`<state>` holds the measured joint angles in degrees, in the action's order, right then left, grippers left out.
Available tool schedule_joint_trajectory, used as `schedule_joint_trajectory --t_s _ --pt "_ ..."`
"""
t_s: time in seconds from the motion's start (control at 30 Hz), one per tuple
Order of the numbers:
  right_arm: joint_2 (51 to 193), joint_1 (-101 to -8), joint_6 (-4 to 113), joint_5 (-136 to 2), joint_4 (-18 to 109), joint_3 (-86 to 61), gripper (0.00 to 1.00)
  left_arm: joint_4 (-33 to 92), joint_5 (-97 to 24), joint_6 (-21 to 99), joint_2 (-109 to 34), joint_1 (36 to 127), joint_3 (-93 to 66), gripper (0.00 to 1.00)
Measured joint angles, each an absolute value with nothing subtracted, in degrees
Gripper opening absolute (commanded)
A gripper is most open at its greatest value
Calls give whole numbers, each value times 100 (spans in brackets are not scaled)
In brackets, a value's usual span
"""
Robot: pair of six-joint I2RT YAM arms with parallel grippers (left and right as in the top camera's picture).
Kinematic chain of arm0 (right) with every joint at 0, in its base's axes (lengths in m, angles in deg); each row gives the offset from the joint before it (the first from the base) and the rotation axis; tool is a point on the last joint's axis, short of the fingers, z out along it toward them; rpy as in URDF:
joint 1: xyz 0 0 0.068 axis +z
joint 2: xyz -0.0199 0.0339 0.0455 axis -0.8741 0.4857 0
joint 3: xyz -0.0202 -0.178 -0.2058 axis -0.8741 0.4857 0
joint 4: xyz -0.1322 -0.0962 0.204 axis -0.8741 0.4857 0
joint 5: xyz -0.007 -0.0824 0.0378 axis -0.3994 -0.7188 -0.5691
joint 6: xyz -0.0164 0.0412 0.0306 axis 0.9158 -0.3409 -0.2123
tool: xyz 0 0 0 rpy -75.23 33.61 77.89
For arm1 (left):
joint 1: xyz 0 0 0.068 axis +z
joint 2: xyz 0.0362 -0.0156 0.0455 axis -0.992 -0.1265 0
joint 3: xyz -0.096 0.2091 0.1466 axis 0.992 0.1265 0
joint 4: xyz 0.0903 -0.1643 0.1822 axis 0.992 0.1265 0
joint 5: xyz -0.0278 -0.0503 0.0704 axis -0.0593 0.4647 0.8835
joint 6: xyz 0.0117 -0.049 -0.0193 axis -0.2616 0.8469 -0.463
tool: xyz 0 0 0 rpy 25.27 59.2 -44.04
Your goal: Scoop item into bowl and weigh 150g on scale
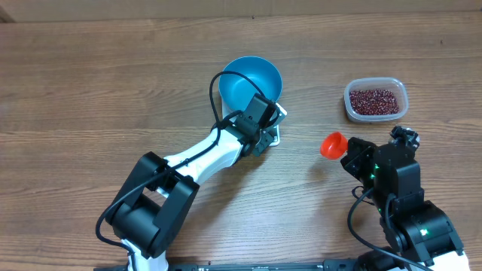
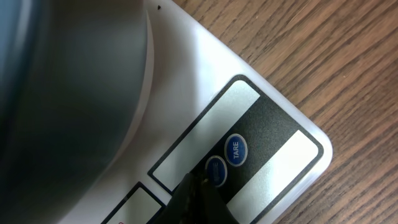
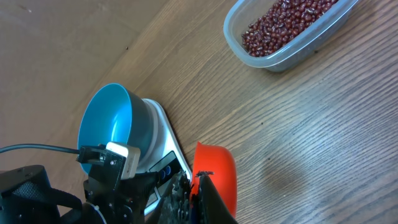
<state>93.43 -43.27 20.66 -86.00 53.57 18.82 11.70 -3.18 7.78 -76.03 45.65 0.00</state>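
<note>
The blue bowl [image 1: 250,79] [image 3: 109,121] stands on the white scale [image 1: 278,119] [image 2: 273,155] [image 3: 163,127], and its inside shows only blue. My left gripper [image 1: 260,132] [image 2: 196,186] is shut, with its tip resting on the scale's label panel at a blue button [image 2: 215,169] next to the TARE button [image 2: 236,149]. To the right, my right gripper [image 1: 352,154] [image 3: 198,186] is shut on the orange-red scoop [image 1: 332,144] [image 3: 217,174] well above the table. The maroon beans [image 1: 374,99] [image 3: 286,25] fill the clear tub [image 1: 399,89] at the back right.
The left arm [image 1: 188,169] stretches diagonally from the front left to the scale, and its black cable [image 1: 215,90] loops beside the bowl. Bare wood lies between the scale and the tub. The table's far edge [image 1: 75,19] runs along the top.
</note>
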Motion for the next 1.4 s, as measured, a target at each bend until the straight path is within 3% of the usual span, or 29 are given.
schedule_joint_trajectory --t_s 1.4 --pt "9343 -4327 2064 -8600 5355 1882 4 1168 -318 778 -7688 4565 -11 4"
